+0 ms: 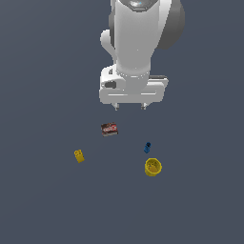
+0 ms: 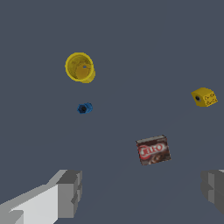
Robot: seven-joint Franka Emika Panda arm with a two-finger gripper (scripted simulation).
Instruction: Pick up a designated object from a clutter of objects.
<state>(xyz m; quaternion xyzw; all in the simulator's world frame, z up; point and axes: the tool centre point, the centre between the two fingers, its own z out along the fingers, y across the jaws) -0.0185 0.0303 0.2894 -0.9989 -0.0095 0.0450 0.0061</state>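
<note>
The designated object is a tiny yellow blocky piece with small bumps (image 1: 79, 156) (image 2: 204, 96), lying on the dark floor toward the exterior view's left. The rest of the clutter of objects lies nearby: a round yellow cup (image 1: 153, 167) (image 2: 79, 67), a tiny blue piece (image 1: 147, 147) (image 2: 84, 108) and a dark flat box with a red label (image 1: 109, 129) (image 2: 153, 150). My gripper (image 1: 129, 107) (image 2: 142, 192) hangs open well above the floor, roughly over the box and off to one side of the yellow block. Nothing is between its fingers (image 2: 70, 192).
All the items rest apart from one another on a flat dark grey floor (image 1: 43, 200). The white arm body (image 1: 138, 43) fills the upper middle of the exterior view.
</note>
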